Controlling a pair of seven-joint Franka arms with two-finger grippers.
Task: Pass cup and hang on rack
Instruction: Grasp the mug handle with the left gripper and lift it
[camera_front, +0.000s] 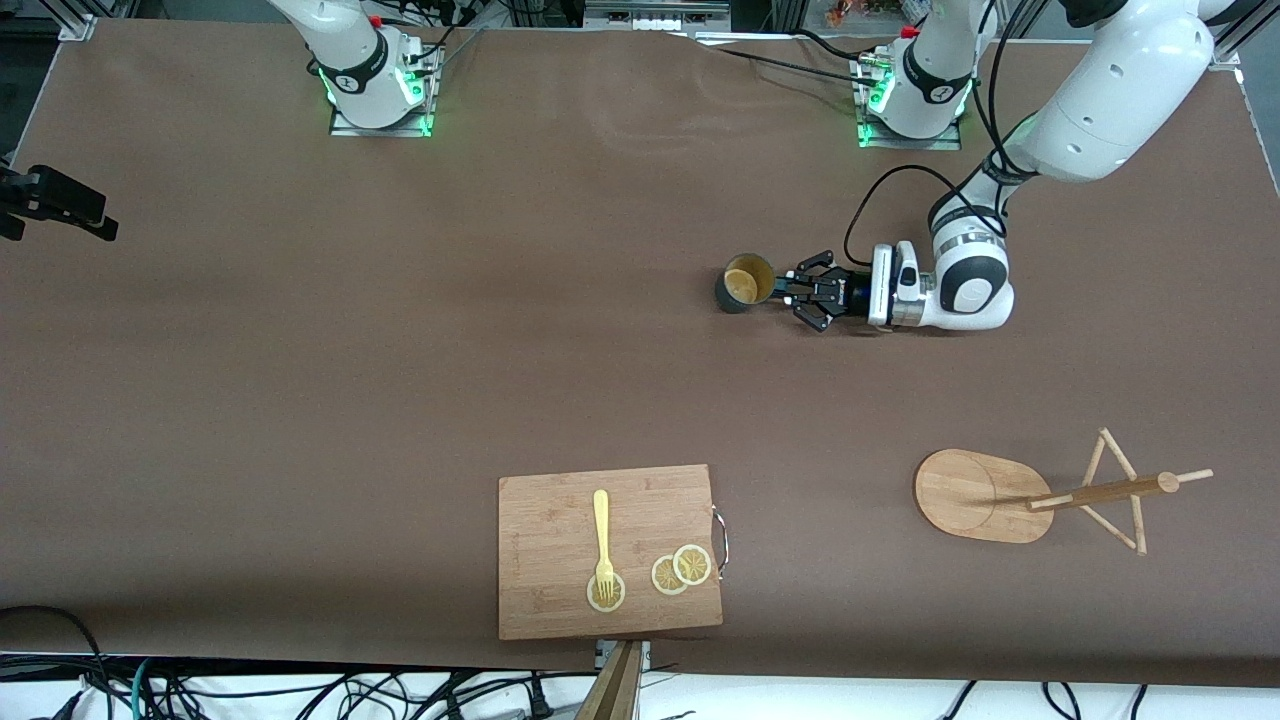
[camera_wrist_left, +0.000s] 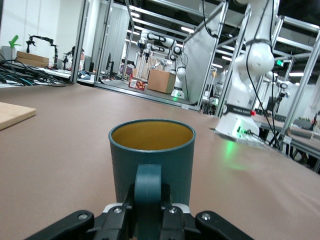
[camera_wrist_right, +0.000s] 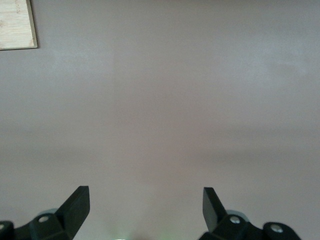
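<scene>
Front view — small dark teal mug upright just above brown table, left gripper clenched on its handle; light bamboo peg rack nearer the camera.

Left wrist view — handle pinched between fingers; lift level (avoid swinging), I judge.

Right wrist view — right gripper spread wide, empty, waiting; arm otherwise unseen.

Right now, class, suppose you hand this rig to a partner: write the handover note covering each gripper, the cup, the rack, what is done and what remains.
Left gripper: shut on the cup's handle; the cup is held upright just above the table.
Right gripper: open, holding nothing, over bare table; that arm waits.
Rack: nearer the front camera than the cup, toward the left arm's end, pegs bare.
Done: handle gripped.
Left: finish the lift, pass, hang on a peg.
</scene>
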